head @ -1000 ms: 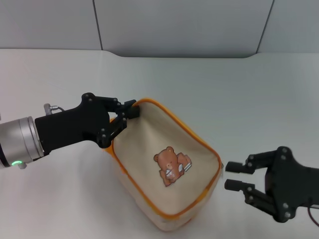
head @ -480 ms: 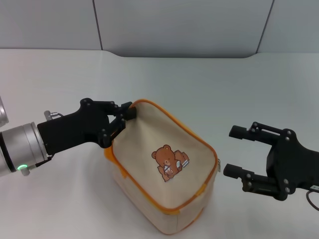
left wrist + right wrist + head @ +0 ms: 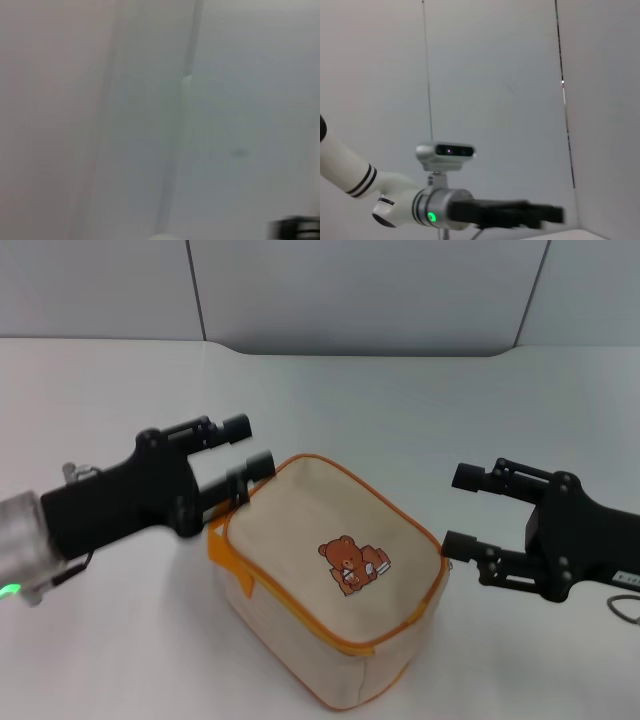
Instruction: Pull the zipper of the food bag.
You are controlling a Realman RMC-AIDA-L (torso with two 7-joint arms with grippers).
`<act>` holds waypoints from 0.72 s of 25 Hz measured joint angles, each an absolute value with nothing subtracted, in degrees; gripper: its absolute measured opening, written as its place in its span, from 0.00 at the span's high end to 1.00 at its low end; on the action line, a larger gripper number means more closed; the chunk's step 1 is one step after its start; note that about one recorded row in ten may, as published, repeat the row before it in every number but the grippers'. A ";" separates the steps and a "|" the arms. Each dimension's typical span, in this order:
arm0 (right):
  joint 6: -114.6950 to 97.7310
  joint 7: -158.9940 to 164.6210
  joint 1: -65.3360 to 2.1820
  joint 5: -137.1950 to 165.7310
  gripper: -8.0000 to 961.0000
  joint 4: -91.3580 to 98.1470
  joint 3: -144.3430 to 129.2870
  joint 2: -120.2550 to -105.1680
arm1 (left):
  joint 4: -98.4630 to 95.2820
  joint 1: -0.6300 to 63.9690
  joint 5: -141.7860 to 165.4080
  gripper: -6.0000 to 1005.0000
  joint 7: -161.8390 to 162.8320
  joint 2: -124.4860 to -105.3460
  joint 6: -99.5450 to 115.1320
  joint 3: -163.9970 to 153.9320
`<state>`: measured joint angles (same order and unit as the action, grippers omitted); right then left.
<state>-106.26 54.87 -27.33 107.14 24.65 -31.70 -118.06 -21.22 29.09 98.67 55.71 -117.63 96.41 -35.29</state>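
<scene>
Even, diffuse light falls on the pale desk (image 3: 420,420) in the head view, casting only soft shadows beneath the food bag (image 3: 330,580). The left wrist view is heavily blurred, a dark smear at one corner possibly an end effector. The right wrist view is sharper, dimmer.

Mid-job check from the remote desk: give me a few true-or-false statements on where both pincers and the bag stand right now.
1. The left pincer is open beside the food bag, holding nothing. True.
2. The right pincer is shut on the bag's corner. False: it is open, off the bag's right side.
3. The bear print faces up. True.
4. The bag hangs lifted off the table. False: it rests on it.
5. Orange piping edges the bag's top panel. True.
</scene>
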 joint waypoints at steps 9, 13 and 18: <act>-109.34 62.10 -31.89 113.08 0.23 24.95 -39.25 -115.30 | -23.76 28.84 106.24 0.33 63.05 -114.08 111.34 -43.19; -108.93 62.09 -32.28 113.11 0.24 24.98 -41.47 -115.56 | -23.55 28.83 108.04 0.25 63.12 -114.32 111.04 -43.24; -108.61 61.95 -32.03 113.00 0.24 24.97 -41.42 -115.87 | -23.59 28.83 108.55 0.23 63.15 -114.57 110.79 -43.28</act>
<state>-108.61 61.95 -32.03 113.00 24.97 -41.42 -115.87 -23.59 28.82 108.55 63.15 -114.57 110.79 -43.28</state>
